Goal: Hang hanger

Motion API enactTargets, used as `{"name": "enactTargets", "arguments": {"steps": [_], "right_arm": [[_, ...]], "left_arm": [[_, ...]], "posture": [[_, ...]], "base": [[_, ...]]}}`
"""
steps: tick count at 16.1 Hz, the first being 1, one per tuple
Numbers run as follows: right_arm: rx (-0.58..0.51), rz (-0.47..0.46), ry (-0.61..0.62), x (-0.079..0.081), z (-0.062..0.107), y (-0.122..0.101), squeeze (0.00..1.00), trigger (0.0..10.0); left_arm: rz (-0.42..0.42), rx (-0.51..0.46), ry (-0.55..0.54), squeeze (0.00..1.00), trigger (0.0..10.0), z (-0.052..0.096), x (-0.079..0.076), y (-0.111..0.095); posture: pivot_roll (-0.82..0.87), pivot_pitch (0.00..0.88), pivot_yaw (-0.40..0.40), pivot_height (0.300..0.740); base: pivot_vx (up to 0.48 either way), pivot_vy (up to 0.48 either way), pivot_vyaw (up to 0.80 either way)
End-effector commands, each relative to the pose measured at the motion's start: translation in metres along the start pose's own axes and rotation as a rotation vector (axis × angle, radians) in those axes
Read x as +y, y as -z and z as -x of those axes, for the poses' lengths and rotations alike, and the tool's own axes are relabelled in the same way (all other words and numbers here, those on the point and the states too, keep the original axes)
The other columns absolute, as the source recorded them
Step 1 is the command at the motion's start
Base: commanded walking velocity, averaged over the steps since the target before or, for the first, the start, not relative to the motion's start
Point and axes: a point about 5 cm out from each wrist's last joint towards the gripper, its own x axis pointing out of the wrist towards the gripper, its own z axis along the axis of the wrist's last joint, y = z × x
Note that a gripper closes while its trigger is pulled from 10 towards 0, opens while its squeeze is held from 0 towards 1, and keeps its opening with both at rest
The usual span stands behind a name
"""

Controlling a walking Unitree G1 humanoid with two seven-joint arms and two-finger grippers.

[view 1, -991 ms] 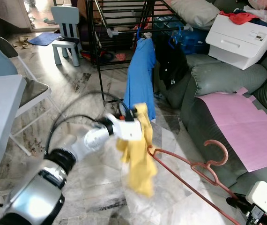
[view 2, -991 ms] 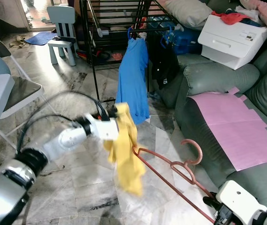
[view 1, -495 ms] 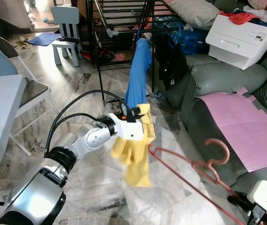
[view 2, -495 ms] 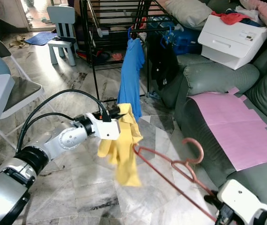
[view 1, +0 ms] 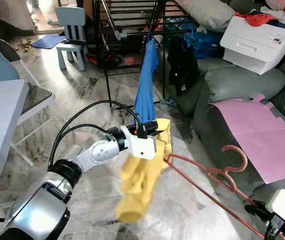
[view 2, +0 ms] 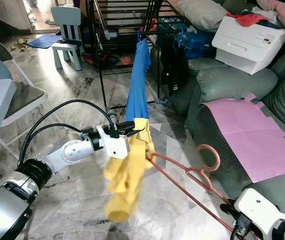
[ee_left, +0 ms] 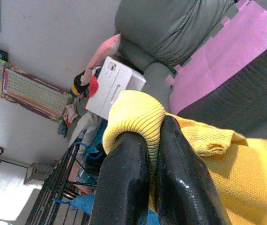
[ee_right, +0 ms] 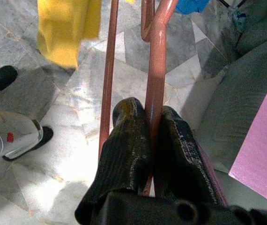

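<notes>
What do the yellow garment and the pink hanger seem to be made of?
Yellow garment: knit fabric, matte, judging by its ribbed edge and fine mesh weave. Pink hanger: probably plastic or coated metal; a smooth, slightly glossy round rod, uniformly coloured.

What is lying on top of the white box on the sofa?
On the white box lies a red cloth, with pale and pink laundry beside it. What sits under that pile is covered.

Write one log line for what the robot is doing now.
left tool: shut on yellow shirt | right tool: shut on pink hanger | hanger tip at shirt
</notes>
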Motion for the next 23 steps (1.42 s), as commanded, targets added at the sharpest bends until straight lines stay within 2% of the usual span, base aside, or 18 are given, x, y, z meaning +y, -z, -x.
{"name": "enactTargets", "arguments": {"steps": [1, 2, 4, 5, 6, 7, 9, 12, 14, 16, 19, 22, 23], "right_arm": [[-0.007, 0.021, 0.009, -0.004, 0.004, -0.003, 0.0, 10.0], [-0.003, 0.033, 0.032, -0.007, 0.007, -0.002, 0.0, 10.0], [-0.012, 0.035, 0.055, -0.011, 0.01, -0.003, 0.0, 10.0], [-0.032, 0.047, 0.055, -0.011, 0.01, -0.005, 0.0, 10.0], [-0.056, 0.089, 0.107, -0.016, 0.008, -0.009, 0.0, 10.0], [-0.072, 0.121, 0.153, -0.022, 0.005, -0.013, 0.0, 10.0], [-0.094, 0.162, 0.15, -0.023, 0.0, -0.017, 0.0, 10.0], [-0.182, 0.223, 0.15, -0.023, -0.008, -0.032, 0.0, 10.0], [-0.177, 0.268, 0.09, -0.017, -0.018, -0.031, 0.0, 10.0], [-0.14, 0.305, 0.056, -0.018, -0.022, -0.024, 0.0, 10.0], [-0.1, 0.306, 0.007, -0.026, -0.03, -0.015, 0.0, 10.0], [-0.115, 0.3, 0.022, -0.03, -0.033, -0.016, 0.0, 10.0], [-0.146, 0.263, 0.046, -0.033, -0.037, -0.018, 0.0, 10.0]], "left_arm": [[-0.014, 0.038, -0.045, 0.0, 10.0, -0.003, 0.009, 0.003], [0.001, 0.133, -0.1, 0.0, 10.0, -0.002, 0.015, 0.013], [0.018, 0.182, -0.147, 0.0, 10.0, -0.002, 0.02, 0.018], [0.048, 0.199, -0.21, 0.0, 10.0, -0.004, 0.026, 0.018], [0.132, 0.194, -0.254, 0.0, 10.0, -0.009, 0.031, 0.017], [0.176, 0.144, -0.257, 0.0, 10.0, -0.013, 0.032, 0.01], [0.19, 0.086, -0.24, 0.0, 10.0, -0.016, 0.031, 0.003], [0.189, 0.117, -0.216, 0.0, 10.0, -0.015, 0.024, 0.006], [0.205, 0.113, -0.207, 0.0, 10.0, -0.013, 0.024, 0.007], [0.213, 0.065, -0.206, 0.0, 10.0, -0.014, 0.024, 0.001], [0.224, -0.093, -0.186, 0.0, 10.0, -0.014, 0.026, -0.016], [0.242, -0.158, -0.149, 0.0, 10.0, -0.009, 0.024, -0.02], [0.267, -0.214, -0.136, 0.0, 10.0, -0.006, 0.025, -0.027]], "posture": [[-0.02, 0.0, -0.03, 0.74], [-0.03, 0.0, -0.029, 0.74], [-0.03, 0.0, -0.028, 0.74], [-0.03, 0.0, -0.027, 0.74], [-0.03, 0.0, -0.026, 0.74], [-0.03, 0.0, -0.026, 0.74], [-0.03, 0.0, -0.029, 0.74], [-0.03, 0.0, -0.033, 0.74], [-0.02, 0.0, -0.036, 0.74], [-0.02, 0.0, -0.039, 0.74], [-0.02, 0.0, -0.044, 0.74], [-0.01, 0.0, -0.047, 0.74], [-0.01, 0.0, -0.049, 0.74]], "base": [[0.0, 0.0, 0.0], [0.0, 0.0, 0.0], [0.0, 0.0, 0.0], [0.0, 0.0, 0.0], [0.0, 0.0, 0.0], [0.0, 0.0, 0.0], [0.0, 0.0, 0.0], [0.0, 0.0, 0.0], [0.0, 0.0, 0.0], [0.0, 0.0, 0.0], [0.0, 0.0, 0.0], [0.0, 0.0, 0.0], [0.0, 0.0, 0.0]]}}
